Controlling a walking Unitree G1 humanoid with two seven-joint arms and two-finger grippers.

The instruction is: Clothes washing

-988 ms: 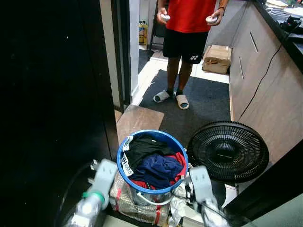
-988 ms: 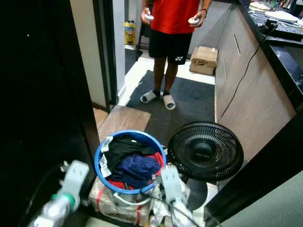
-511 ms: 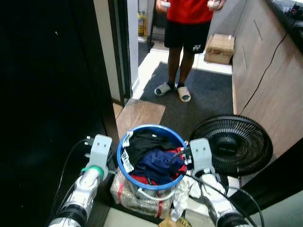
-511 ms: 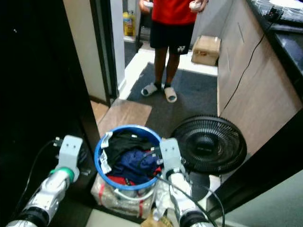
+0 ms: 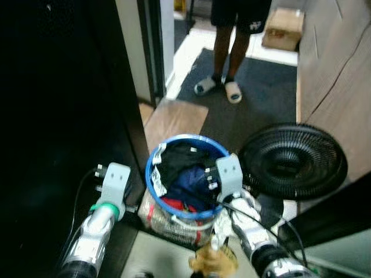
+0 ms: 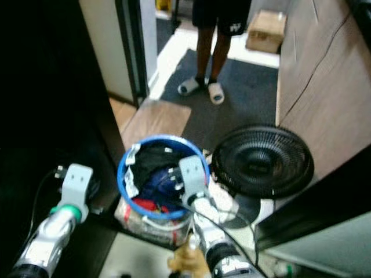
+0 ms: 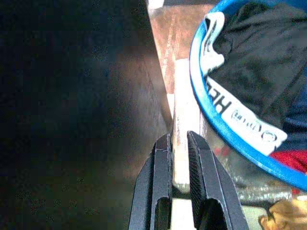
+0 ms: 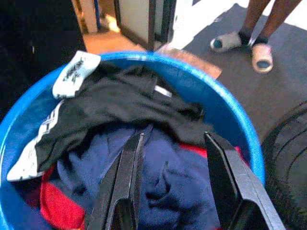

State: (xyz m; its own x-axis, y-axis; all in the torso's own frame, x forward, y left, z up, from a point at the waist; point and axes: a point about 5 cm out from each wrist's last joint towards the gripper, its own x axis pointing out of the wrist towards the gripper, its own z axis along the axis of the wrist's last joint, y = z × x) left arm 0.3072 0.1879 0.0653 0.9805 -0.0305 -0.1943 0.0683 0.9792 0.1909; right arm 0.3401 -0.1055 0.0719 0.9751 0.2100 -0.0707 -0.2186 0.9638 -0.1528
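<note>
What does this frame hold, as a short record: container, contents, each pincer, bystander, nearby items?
container: blue bucket on the floor
contents: black garment on top, navy garment and red garment beneath
right pincer: open, over the navy garment inside the bucket
left pincer: shut, beside the bucket, outside its rim
bystander: person standing on the dark mat
nearby: black fan next to the bucket

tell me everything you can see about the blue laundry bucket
The bucket is round, bright blue, seemingly plastic, upright on a crinkly silver bag on the floor beside a black fan. It is filled with clothes: a black garment with a white printed band draped over the rim, a navy piece and something red. The right gripper hovers open above the navy piece; the left gripper is outside its rim.
</note>
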